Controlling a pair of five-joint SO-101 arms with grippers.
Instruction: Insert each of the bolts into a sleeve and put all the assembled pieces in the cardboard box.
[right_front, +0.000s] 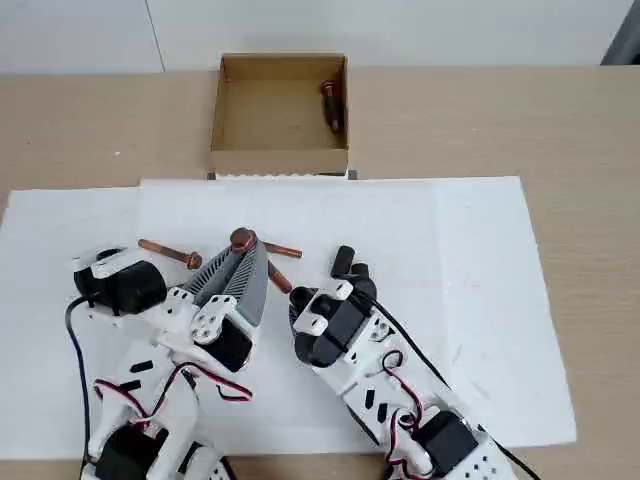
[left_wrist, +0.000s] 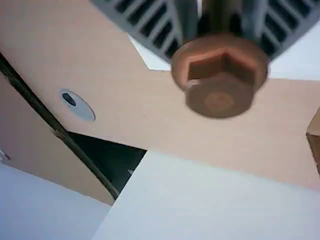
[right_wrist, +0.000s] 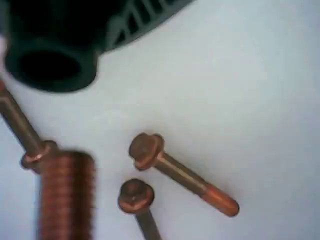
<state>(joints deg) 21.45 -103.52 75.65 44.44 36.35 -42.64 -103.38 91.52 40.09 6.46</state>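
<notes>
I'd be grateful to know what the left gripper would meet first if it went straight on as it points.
Probably the near wall of the brown cardboard box, touched first by the copper hex-head bolt clamped in the left gripper; height is unclear.

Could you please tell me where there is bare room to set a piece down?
The white sheet is bare right of the right gripper, out to its edge. The floor of the cardboard box is free left of the assembled piece. It is crowded around the left gripper, where loose bolts lie.
</notes>
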